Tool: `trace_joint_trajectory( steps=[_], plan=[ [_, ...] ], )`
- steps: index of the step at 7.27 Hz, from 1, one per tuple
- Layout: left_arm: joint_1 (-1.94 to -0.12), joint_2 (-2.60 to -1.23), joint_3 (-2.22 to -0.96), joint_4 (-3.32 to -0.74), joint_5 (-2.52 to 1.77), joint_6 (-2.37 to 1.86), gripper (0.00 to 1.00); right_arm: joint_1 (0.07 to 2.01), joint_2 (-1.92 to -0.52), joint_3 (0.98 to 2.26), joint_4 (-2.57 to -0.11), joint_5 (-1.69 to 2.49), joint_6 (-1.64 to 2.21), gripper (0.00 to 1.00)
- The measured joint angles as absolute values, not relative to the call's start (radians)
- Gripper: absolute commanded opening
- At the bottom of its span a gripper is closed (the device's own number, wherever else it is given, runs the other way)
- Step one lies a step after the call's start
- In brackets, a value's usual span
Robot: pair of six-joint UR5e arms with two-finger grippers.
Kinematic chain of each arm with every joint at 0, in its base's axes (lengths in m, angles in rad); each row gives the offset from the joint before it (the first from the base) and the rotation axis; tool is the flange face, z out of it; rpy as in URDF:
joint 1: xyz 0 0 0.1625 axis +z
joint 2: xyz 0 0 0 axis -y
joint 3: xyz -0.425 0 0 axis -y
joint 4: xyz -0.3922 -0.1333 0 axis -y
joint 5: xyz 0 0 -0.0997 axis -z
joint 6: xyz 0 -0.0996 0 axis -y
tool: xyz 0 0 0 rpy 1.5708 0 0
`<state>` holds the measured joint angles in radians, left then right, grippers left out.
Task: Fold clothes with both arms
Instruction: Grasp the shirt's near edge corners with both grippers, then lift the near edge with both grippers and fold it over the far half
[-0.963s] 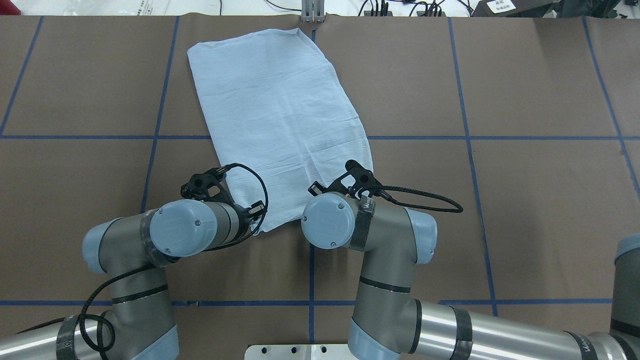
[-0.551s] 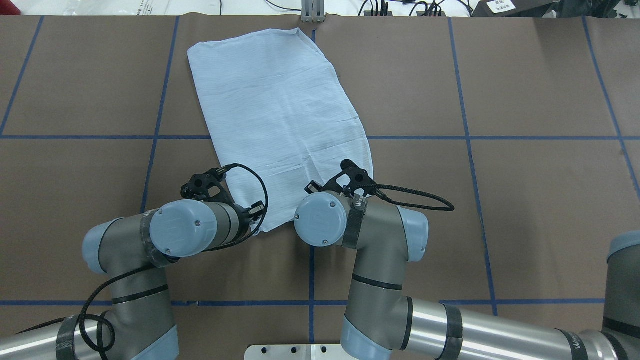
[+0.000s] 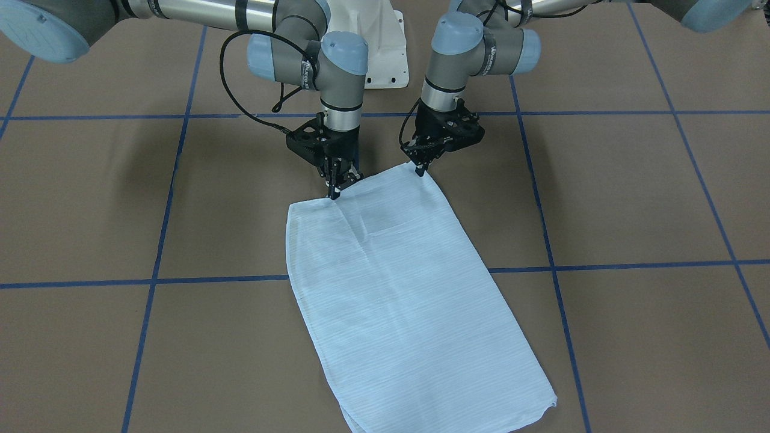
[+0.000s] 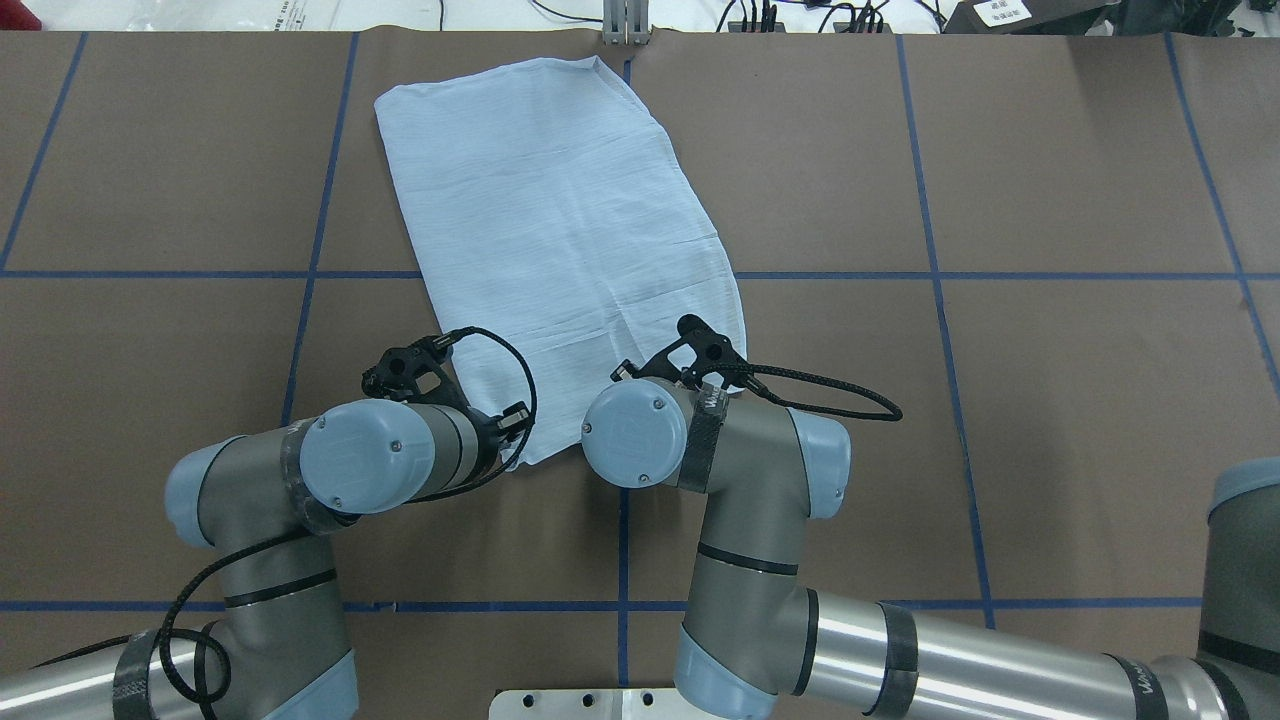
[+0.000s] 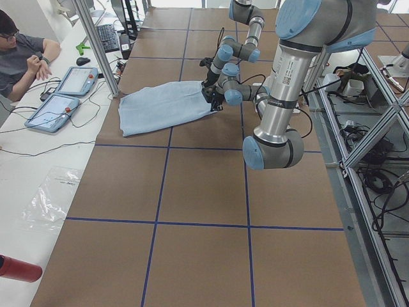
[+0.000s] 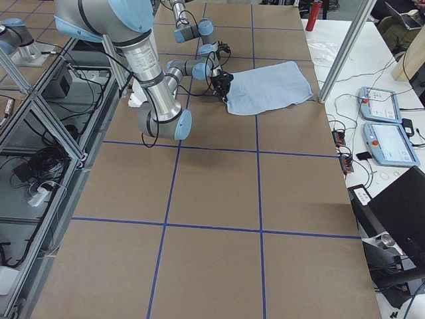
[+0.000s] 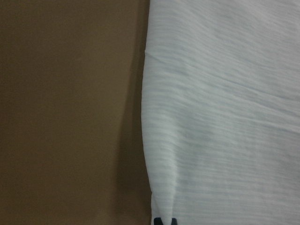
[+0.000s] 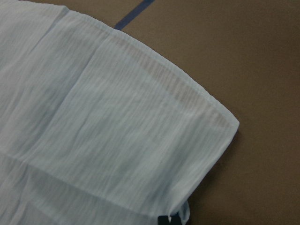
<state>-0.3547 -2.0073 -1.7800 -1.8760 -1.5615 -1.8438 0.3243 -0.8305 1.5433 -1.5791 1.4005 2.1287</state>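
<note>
The clothes are one pale-blue striped shirt (image 4: pixel 560 220), folded into a long rectangle and lying flat on the brown table (image 4: pixel 1050 400). In the front-facing view my left gripper (image 3: pixel 419 171) pinches the shirt's (image 3: pixel 409 300) near corner on the view's right. My right gripper (image 3: pixel 334 191) pinches the same near edge at the other corner. The left wrist view shows dark fingertips (image 7: pixel 164 220) together on the cloth (image 7: pixel 220 117). The right wrist view shows fingertips (image 8: pixel 169 218) at the hem of the fold (image 8: pixel 108 131). From overhead both wrists hide the grippers.
Blue tape lines grid the table. The white pedestal base (image 3: pixel 376 54) stands between the arms. A metal post (image 4: pixel 625 25) rises at the far edge by the shirt. A person sits at the side desk with teach pendants (image 5: pixel 64 96).
The right arm's wrist has shifted left, toward the left arm, along the shirt's near edge. The left arm and the shirt's far part have not moved.
</note>
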Motion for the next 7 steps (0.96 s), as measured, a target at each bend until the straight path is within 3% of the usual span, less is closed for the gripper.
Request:
trace_joint_trajectory(
  steps=[3,5,7],
  plan=[
    [-0.355,-2.014,-1.803,-1.882,-1.563,-1.835,0.00,0.349,-0.837,1.584,-1.581,1.402,2.124,0.00],
    [-0.356,-2.016,-1.889,-1.878,-1.574,-1.831,0.00,0.356,-0.895,1.748,-1.649,1.404,2.119,0.00],
    [-0.355,-2.010,-1.986,-1.873,-1.608,-1.830,0.00,0.289,-0.950,1.992,-1.831,1.389,2.135,0.00]
  ],
)
